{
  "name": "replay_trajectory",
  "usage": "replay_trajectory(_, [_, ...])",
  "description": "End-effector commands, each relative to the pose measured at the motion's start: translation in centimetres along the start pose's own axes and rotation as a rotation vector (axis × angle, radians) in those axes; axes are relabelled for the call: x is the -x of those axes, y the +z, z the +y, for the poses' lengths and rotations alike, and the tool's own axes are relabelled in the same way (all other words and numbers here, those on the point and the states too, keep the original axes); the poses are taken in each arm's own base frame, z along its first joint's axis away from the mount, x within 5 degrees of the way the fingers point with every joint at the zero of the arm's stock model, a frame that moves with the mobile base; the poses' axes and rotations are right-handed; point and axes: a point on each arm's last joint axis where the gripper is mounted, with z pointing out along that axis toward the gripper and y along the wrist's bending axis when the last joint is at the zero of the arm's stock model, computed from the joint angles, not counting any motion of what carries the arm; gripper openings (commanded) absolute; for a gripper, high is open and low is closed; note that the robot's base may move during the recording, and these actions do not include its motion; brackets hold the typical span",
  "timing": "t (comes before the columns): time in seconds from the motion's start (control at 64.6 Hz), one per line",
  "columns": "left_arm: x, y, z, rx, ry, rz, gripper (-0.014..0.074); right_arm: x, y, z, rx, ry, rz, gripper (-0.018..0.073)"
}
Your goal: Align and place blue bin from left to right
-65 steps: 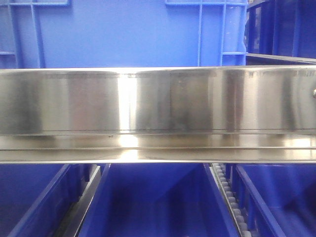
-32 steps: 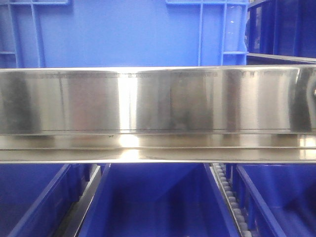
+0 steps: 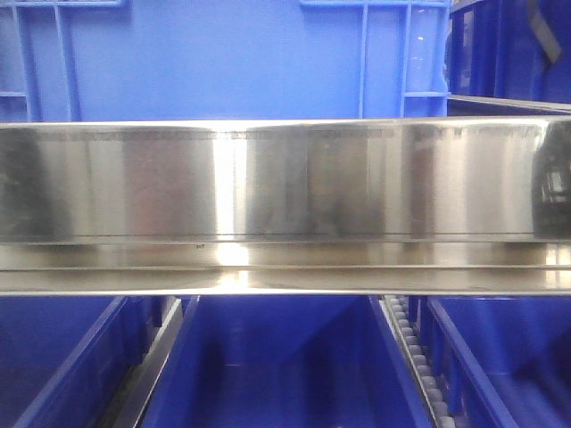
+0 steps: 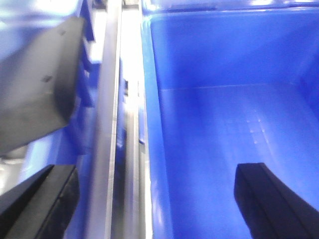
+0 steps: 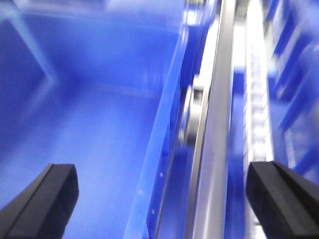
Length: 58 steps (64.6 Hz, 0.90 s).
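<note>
My left gripper [image 4: 154,204] and right gripper [image 5: 162,204] hang spread astride the side walls of the blue bin [image 3: 277,357], nothing clamped now, and aligning looks done.

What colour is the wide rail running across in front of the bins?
The rail is shiny silver metal, clearest in the exterior front-facing view.

A broad steel beam [image 3: 285,178] spans the front view from edge to edge, shiny, with a bright glare left of centre. A narrower steel lip [image 3: 285,278] runs just under it. Below, a roller track [image 3: 417,361] with small pale wheels slants to the lower right, and a flat divider rail [image 3: 150,366] slants to the lower left. A dark strap [image 3: 542,27] shows at the top right corner. Both wrist views are blurred, and each shows a metal rail running top to bottom.
</note>
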Motion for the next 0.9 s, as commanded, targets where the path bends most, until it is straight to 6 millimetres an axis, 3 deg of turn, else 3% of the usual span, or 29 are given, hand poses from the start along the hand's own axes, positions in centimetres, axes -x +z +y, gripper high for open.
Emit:
replay_trajectory(0.0, [-0.1, 1.6, -0.2, -0.030, -0.011, 0.033, 0.0529, 0.1, 1.5, 0.0, -0.017, -0.005, 0.007, 0.0568])
replay_trajectory(0.201, [-0.9, 5.6, -0.7, -0.023, 0.025, 0.112, 0.0529, -0.6, 5.2, 0.1, -0.019, -0.005, 0.081, 0.0568])
replay_trajectory(0.495, [-1.7, 8.8, -1.1, -0.013, 0.044, 0.175, 0.0529, -1.7, 9.1, 0.2, -0.015, 0.006, 0.158, 0.0568])
replay_trajectory(0.681, [-2.2, 10.4, -1.2, -0.022, 0.048, 0.210, 0.0529, -2.2, 10.6, 0.4, -0.004, 0.029, 0.190, 0.0568])
replay_trajectory(0.883, [-2.3, 11.1, -0.2, -0.055, 0.021, 0.231, 0.0529, -2.2, 10.7, 0.4, -0.006, 0.048, 0.194, 0.0568])
